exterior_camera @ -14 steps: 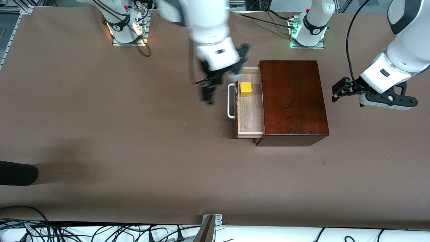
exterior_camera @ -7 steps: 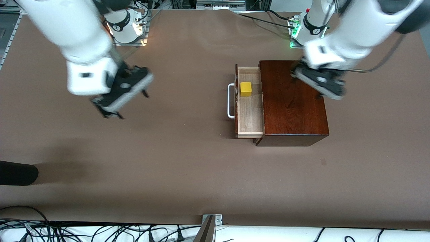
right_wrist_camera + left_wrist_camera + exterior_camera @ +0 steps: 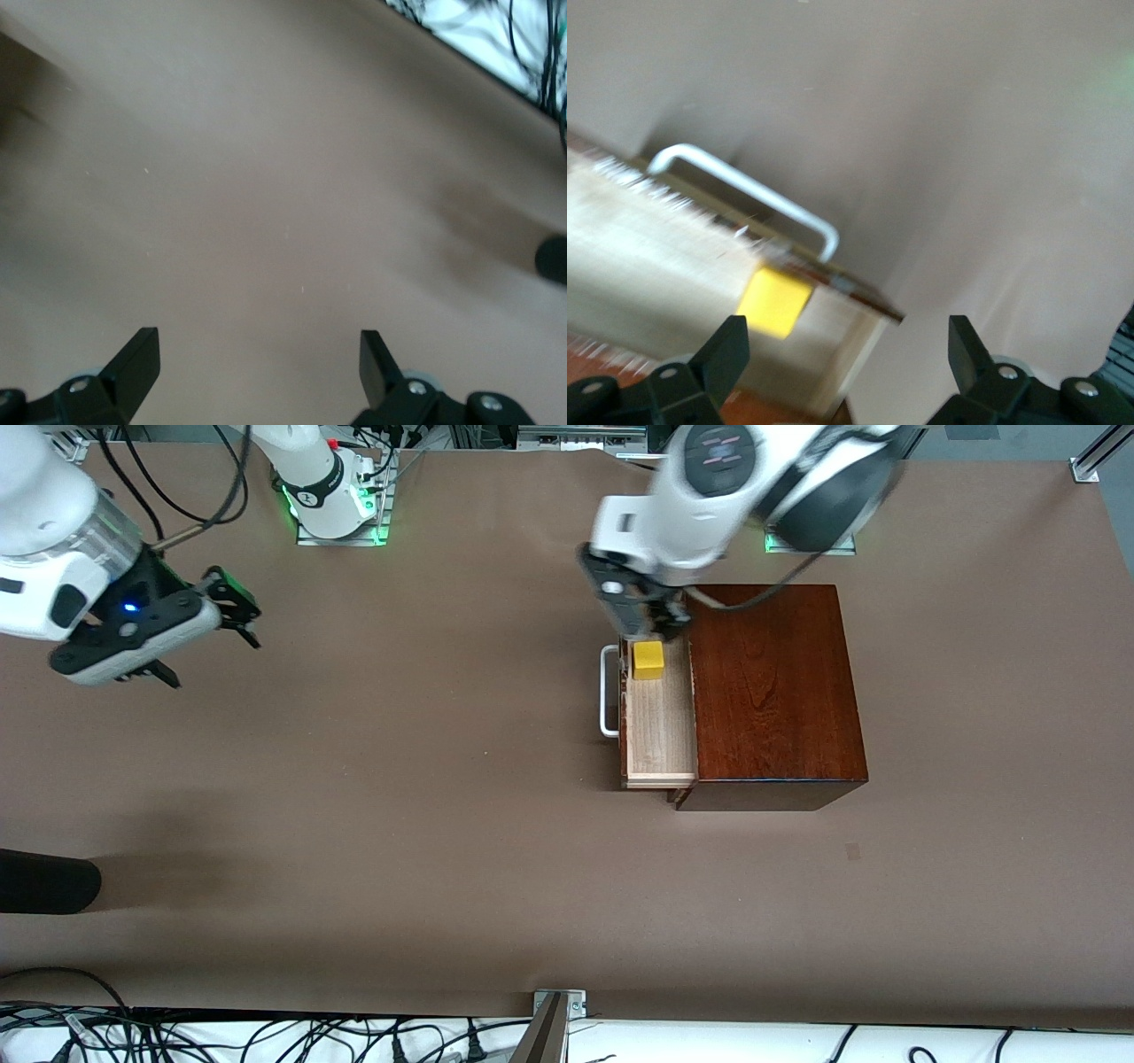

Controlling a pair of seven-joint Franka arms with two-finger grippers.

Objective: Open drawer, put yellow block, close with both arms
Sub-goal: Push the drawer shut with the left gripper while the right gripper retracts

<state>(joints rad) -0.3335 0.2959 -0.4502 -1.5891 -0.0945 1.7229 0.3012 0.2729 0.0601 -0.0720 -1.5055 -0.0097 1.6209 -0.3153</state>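
Front view: drawer (image 3: pixel 660 726) stands pulled out of the wooden box (image 3: pixel 772 691), the landmark here, with the yellow block (image 3: pixel 648 660) lying in its tray at the end nearest the robot bases. Left tool (image 3: pixel 645 615), fingers spread, hangs over that block; right tool (image 3: pixel 232 607), also spread, waits over bare bench (image 3: pixel 399 824), well apart from the box. The drawer looks rigid and free-sliding; push on its dark front or the white handle (image 3: pixel 607 691). Open bench lies before the handle.
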